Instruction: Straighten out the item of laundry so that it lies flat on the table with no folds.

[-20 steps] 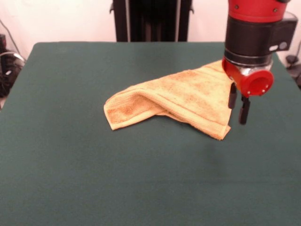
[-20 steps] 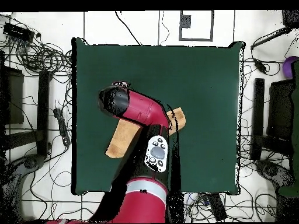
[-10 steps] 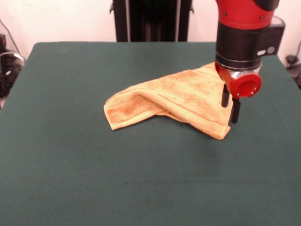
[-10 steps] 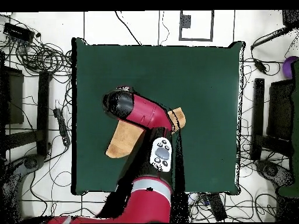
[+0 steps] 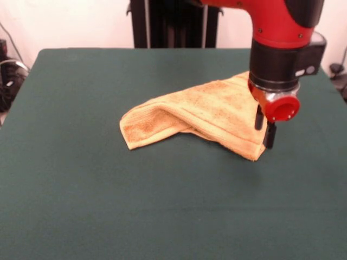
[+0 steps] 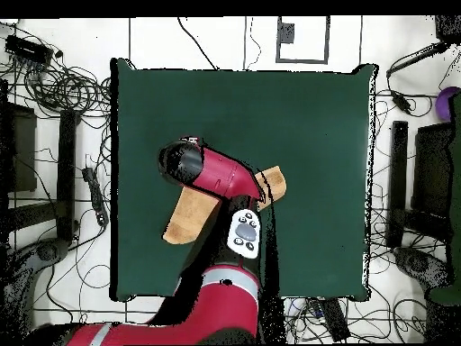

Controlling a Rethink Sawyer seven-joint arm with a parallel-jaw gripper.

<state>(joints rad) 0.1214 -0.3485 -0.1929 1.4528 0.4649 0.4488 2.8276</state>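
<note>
The item of laundry (image 5: 200, 111) is a golden-orange towel folded over on itself, lying right of centre on the dark green table (image 5: 108, 206). One thick fold points left and a corner points toward the front right. My gripper (image 5: 264, 127) hangs just above that front right corner, at the towel's right edge. Its two black fingers (image 5: 269, 135) stand slightly apart, open, with nothing between them. In the overhead view the red arm covers the gripper and the towel's middle, so the towel (image 6: 187, 218) shows only at its two ends on the table (image 6: 306, 117).
The overhead view shows white floor around the table with tangled cables (image 6: 63, 86), black stands (image 6: 396, 180) and equipment on both sides. The towel lies well inside the table's edges.
My gripper has moved left and slightly down, from beside the towel's right corner to right over its edge. The towel has not moved.
</note>
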